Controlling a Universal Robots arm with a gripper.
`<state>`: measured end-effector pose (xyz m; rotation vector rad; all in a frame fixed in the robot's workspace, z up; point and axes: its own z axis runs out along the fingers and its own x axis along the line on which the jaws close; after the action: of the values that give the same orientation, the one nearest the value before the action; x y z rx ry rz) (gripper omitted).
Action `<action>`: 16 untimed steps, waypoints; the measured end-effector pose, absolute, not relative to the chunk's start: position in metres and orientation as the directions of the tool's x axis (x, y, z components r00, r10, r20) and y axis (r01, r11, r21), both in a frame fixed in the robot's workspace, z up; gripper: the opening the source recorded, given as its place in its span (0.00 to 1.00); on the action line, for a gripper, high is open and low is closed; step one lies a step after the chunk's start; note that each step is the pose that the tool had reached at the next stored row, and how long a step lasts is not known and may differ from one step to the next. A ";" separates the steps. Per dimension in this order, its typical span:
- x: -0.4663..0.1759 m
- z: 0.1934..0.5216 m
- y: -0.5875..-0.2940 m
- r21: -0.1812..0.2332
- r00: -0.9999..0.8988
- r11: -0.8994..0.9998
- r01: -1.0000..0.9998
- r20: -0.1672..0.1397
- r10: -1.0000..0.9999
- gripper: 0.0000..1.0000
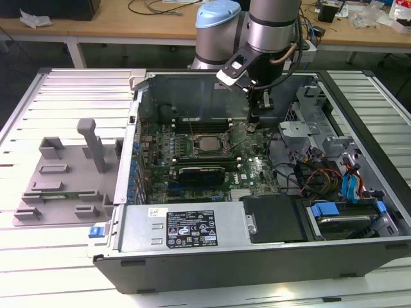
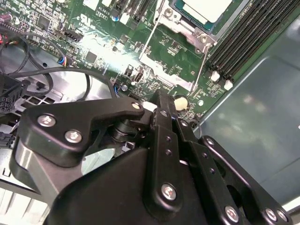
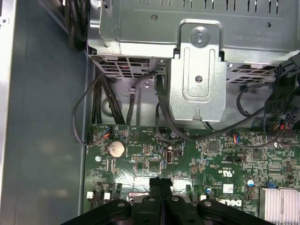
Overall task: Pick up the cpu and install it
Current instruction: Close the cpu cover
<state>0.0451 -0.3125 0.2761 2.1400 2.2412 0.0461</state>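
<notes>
The gripper hangs low over the green board, its two black fingers pressed together at the tips with nothing between them. A round coin battery sits on the board near the tips, and a metal drive cage stands past the board's edge with black cables looping under it.

In the exterior view the cpu is apart from the gripper, toward the exterior view's left. It lies flat in its socket with the pale silver top facing up. The chip is square, so it has no long axis; its edges run parallel to the socket frame and to the memory slots beside it. Which way its corner mark points cannot be told.

The board sits in an open case lying on a slatted table. A grey tray rests outside the case, on the exterior view's left.
</notes>
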 end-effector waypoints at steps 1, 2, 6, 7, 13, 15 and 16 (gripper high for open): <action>0.045 0.276 -0.313 0.051 -0.046 0.046 0.998 -0.010 0.999 0.11; 0.045 0.276 -0.313 0.051 -0.046 0.046 0.998 -0.010 0.999 0.11; 0.045 0.274 -0.313 0.051 -0.046 0.046 0.998 -0.006 0.999 0.11; 0.045 0.274 -0.313 0.051 -0.046 0.046 0.998 -0.006 0.999 0.11; 0.045 0.272 -0.312 0.051 -0.046 0.046 0.998 -0.006 0.999 0.11; 0.045 0.271 -0.313 0.051 -0.046 0.047 0.998 -0.006 0.999 0.11; 0.045 0.270 -0.313 0.051 -0.046 0.047 0.998 -0.006 0.999 0.11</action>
<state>0.0451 -0.3125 0.2704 2.1415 2.2434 0.0505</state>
